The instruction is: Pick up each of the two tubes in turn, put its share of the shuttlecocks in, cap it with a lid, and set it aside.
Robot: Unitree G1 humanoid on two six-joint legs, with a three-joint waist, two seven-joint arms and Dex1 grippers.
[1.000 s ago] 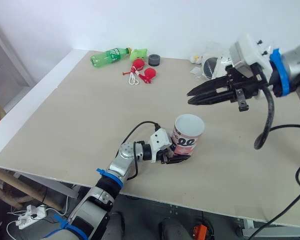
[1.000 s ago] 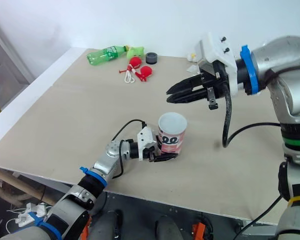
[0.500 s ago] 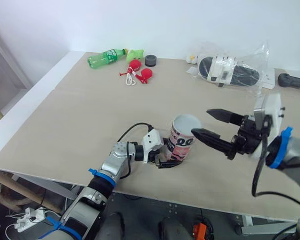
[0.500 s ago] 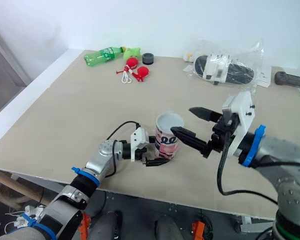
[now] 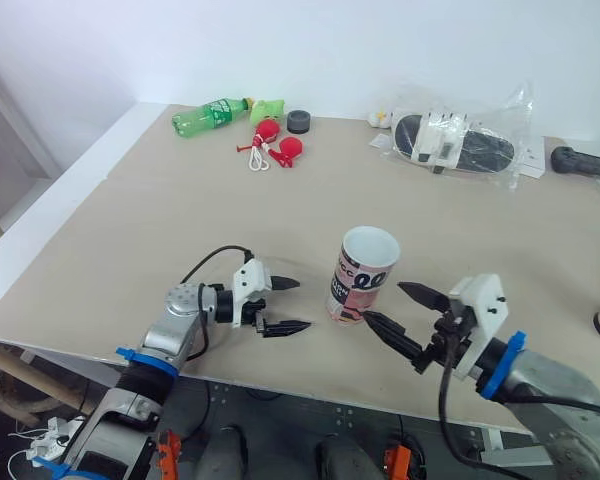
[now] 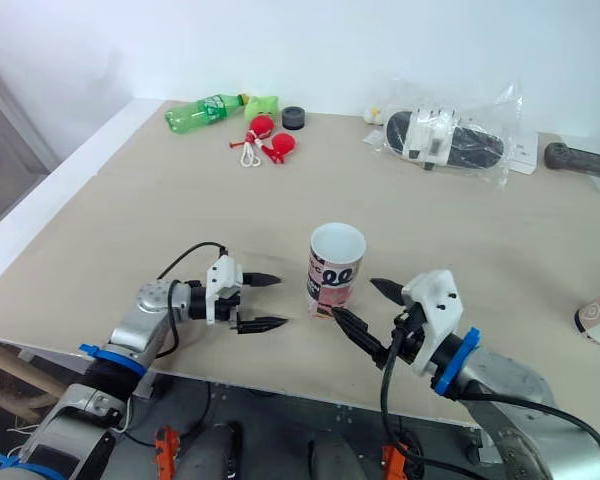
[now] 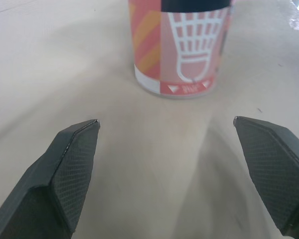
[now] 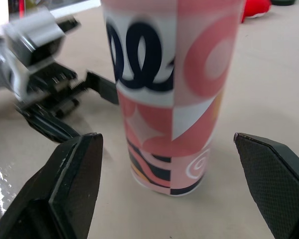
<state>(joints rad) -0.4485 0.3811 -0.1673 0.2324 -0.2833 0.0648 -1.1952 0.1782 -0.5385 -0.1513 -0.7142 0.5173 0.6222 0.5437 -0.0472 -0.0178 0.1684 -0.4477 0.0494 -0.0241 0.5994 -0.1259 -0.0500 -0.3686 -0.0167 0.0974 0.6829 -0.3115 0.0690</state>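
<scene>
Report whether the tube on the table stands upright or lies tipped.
Upright: the tube stands on its base on the table, uncapped mouth facing up.

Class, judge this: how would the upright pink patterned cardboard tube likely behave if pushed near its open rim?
The pink patterned cardboard tube stands taller than its narrow base, so it probably tips. Thin-walled and open-topped, it is likely light. Tipped, it may roll.

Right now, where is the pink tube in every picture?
Left eye view: tube stands upright near the table's front edge.
Right eye view: tube near the picture's centre, open top up.
Left wrist view: tube's lower part, ahead of the open left gripper.
Right wrist view: tube, close ahead of the open right gripper.
Shared landmark: the left gripper, beside the tube.
</scene>
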